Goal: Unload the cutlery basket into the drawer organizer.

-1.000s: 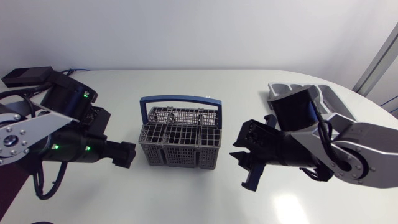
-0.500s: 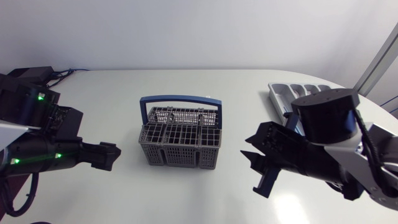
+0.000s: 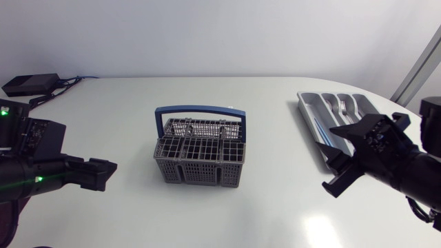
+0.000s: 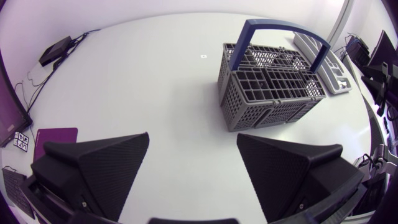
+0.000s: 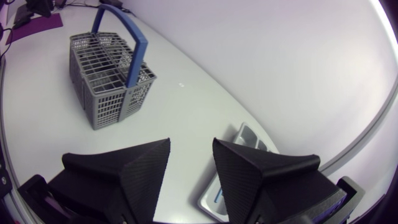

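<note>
Both the left gripper (image 4: 193, 142) and right gripper (image 5: 191, 146) are spread apart and empty, so draw back from the basket (image 3: 200, 160) in the desk's (image 3: 124, 110) middle, missing its blue handle (image 3: 200, 109).

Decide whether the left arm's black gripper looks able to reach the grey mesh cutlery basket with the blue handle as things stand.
Probably yes: the left gripper is open and points at the grey mesh cutlery basket, with only bare white table between them.
</note>
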Available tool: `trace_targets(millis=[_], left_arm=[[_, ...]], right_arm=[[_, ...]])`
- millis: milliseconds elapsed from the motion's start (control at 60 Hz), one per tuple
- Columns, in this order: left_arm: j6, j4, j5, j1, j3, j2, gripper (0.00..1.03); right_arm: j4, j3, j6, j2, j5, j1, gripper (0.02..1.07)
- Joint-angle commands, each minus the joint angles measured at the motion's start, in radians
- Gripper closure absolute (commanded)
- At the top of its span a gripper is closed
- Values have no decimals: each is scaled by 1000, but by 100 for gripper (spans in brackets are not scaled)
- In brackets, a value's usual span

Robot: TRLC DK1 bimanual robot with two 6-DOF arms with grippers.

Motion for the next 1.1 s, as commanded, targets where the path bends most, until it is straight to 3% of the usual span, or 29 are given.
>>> trace_targets(millis=[0,67,183,283,533,750,1083], left_arm=[[32,-13,0,19,-39,-25,4],[37,-15,0,22,-48,-43,4],[57,-19,0,45,-59,-74,4],[69,-24,-1,65,-68,-100,4],[84,-22,0,125,-80,-175,4],[89,42,-1,138,-92,-267,4],[98,281,7,205,-242,-392,4]], right_arm=[[23,-57,36,-53,3,-58,47],[36,-77,50,-93,-1,-90,36],[60,-105,50,-157,-1,-132,29],[75,-131,47,-222,-4,-158,6],[130,-220,126,-365,-14,-211,6],[172,-305,252,-455,-33,-254,6],[233,-431,437,-587,-61,-316,6]])
